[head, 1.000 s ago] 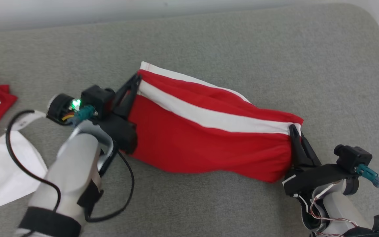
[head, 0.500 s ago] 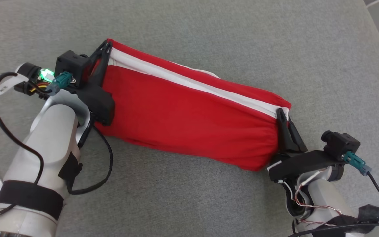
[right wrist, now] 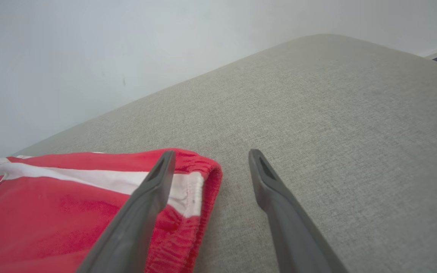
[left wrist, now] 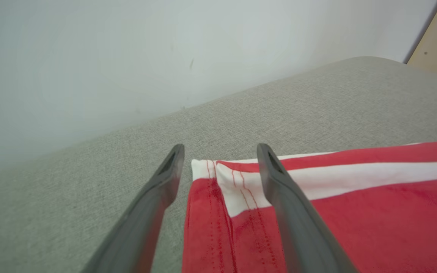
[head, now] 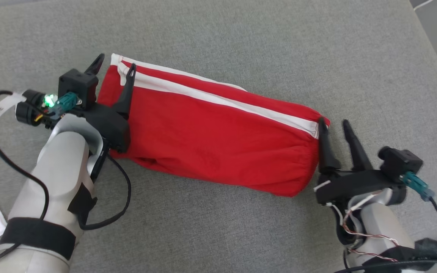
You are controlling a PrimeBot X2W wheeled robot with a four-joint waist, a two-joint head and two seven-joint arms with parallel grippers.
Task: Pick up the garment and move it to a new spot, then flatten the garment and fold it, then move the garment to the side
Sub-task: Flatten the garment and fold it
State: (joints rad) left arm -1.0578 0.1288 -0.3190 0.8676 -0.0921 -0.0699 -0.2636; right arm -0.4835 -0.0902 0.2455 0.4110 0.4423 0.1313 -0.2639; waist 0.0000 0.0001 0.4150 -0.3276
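Garment [head: 211, 140]: soft red cloth w/ white stripes, matt, stitched hem. Table top: grey woven fabric, matt, fine rough weave. Left gripper [head: 116, 61] & right gripper [head: 332, 121]: dark matt plastic, smooth. Left forearm shell [head: 63, 170]: pale smooth plastic, slight sheen. Wall [left wrist: 127, 57]: smooth, matt.

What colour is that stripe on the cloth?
White stripe on red fabric garment; clearest in head view.
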